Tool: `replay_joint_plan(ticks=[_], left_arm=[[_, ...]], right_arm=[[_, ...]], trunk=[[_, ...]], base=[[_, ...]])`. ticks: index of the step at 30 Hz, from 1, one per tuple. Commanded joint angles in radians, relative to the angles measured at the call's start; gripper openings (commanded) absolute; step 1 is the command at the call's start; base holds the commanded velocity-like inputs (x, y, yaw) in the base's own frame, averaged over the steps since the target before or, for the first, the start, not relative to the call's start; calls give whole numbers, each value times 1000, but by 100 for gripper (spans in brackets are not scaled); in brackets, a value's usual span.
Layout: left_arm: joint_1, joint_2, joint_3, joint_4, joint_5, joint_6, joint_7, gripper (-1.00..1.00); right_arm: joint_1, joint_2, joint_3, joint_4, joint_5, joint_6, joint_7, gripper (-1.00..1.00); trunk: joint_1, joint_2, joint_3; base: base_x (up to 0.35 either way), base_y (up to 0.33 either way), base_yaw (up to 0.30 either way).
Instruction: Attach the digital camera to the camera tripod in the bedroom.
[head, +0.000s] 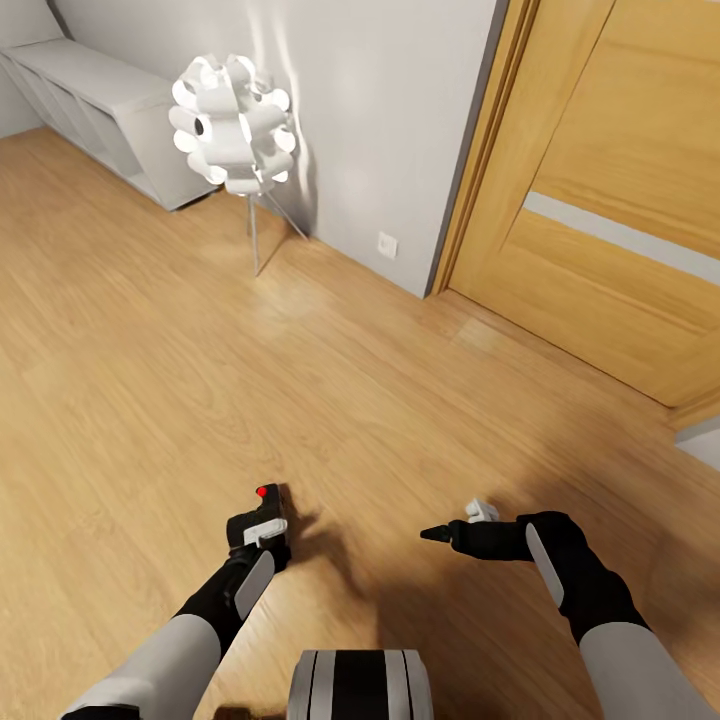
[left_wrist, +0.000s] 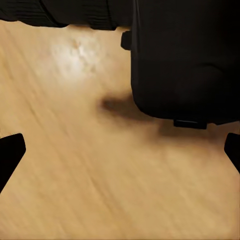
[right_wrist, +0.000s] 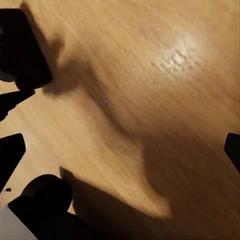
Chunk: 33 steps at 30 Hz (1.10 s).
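Digital camera (head: 268, 508) clamped in left gripper (head: 262, 522) jaws; right gripper (head: 440, 535) jaws apart (idle). Transit step; locate the tripod next.

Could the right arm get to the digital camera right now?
Probably yes: the digital camera is at the left end effector, and nothing stands between it and the right end effector pointing that way.

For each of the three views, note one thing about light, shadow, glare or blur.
Head view: the lit white petal-shaped floor lamp brightens the grey wall; arm shadows darken the light wood floor. Left wrist view: a pale glare patch and streaky floor grain. Right wrist view: a bright glare spot and broad dark shadows.
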Motion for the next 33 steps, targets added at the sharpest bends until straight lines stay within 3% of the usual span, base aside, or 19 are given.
replay_joint_plan(ticks=[1,33], left_arm=[[0,0,-3,-3,7,4,7,100],[0,-2,-8,-22,9,14,10,100]], right_arm=[[0,0,-1,-1,-7,8,-2,100],[0,-1,-1,-13,-2,-1,-17,100]], trunk=[[0,0,-1],[0,0,0]], base=[[0,0,0],[0,0,-3]])
